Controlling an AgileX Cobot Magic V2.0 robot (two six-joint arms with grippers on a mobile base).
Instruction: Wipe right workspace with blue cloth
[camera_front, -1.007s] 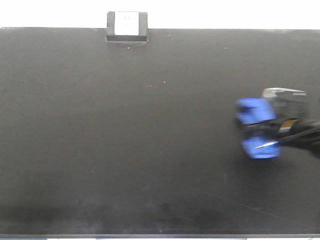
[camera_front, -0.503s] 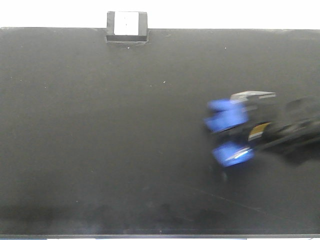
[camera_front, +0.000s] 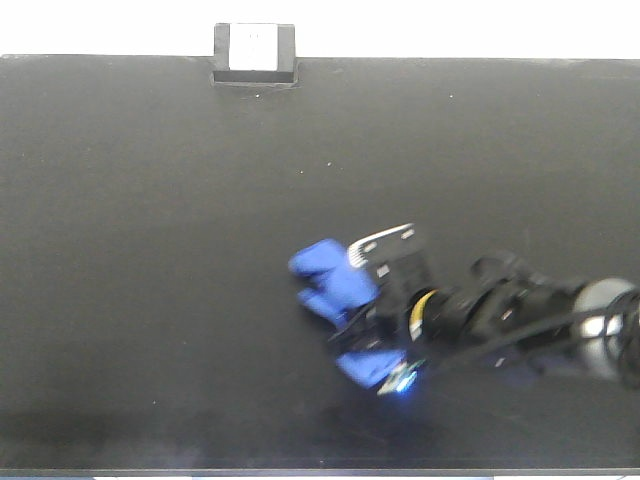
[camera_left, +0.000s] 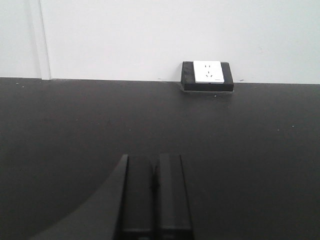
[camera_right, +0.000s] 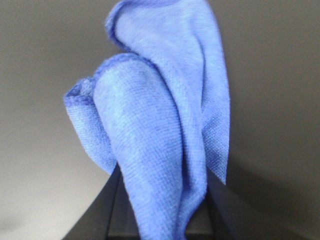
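The right gripper (camera_front: 372, 318) is clamped on the blue cloth (camera_front: 332, 278), its fingers mostly buried in fabric, so only dark finger bases show at the bottom of the right wrist view and the pads themselves cannot be made out. From the front view, the cloth bulges out in 2 lobes, 1 toward the back-left of the gripper and 1 (camera_front: 372, 367) toward the front edge, with the arm's black wrist trailing off to the right, where its far end is cut off by the frame. In the right wrist view the blue cloth (camera_right: 160, 125) stands as a tall folded bundle, long axis running away from the fingers, its top edge clipped. It sits low and right of centre on the right workspace (camera_front: 150, 250), with wide bare black countertop to the left and behind. The socket box (camera_front: 254, 50) stands well apart at the back edge. The left gripper (camera_left: 154, 200) shows 2 dark fingers pressed together, holding nothing, above the countertop.
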